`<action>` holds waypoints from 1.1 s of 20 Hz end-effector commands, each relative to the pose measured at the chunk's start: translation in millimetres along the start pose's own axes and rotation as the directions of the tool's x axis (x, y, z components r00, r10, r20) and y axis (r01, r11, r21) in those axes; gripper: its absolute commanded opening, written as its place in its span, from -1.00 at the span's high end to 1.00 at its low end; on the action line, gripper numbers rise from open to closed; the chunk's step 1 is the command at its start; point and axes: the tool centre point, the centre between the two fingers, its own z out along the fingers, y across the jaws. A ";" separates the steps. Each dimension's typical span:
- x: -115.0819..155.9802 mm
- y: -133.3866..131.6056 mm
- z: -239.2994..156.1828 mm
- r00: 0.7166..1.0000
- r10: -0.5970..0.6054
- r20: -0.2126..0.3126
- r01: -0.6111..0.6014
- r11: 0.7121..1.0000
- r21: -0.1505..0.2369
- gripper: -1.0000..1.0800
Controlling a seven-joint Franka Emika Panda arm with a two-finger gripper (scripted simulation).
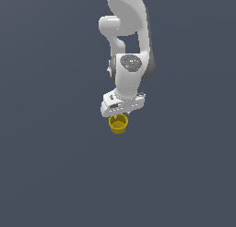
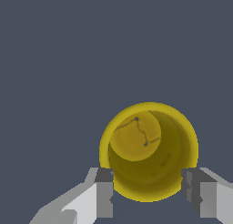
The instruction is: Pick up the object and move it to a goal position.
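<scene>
Exterior view: white arm [image 1: 130, 60] hangs down mid-frame, tool [image 1: 120, 114] directly over the yellow pot [image 1: 119, 124], which sits just under the palm; the fingers barely show here. Wrist view: looks straight into the pot [image 2: 149, 151], round base visible inside. One dark finger pad [image 2: 104, 191] flanks each side of the rim, touching or nearly so; whether the tool actually grips the pot, cannot tell. Plain grey-blue surroundings.

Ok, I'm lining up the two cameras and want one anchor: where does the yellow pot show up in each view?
Exterior view: the yellow pot sits just below the white gripper, near the picture's centre.
Wrist view: the pot fills the lower middle, seen from above into its opening, with a finger on either side of its rim.
Shared landmark: the gripper's fingers flanking the pot.
</scene>
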 end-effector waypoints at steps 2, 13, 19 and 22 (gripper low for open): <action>-6.9 -17.0 12.0 0.995 -0.099 0.003 0.099 0.995 -0.016 -0.23; -12.2 -29.5 23.5 0.986 -0.167 0.007 0.168 0.986 -0.024 -0.23; -13.3 -30.0 45.1 0.985 -0.174 0.007 0.174 0.984 -0.025 -0.23; -13.8 -30.2 50.5 0.984 -0.175 0.007 0.176 0.984 -0.025 -0.23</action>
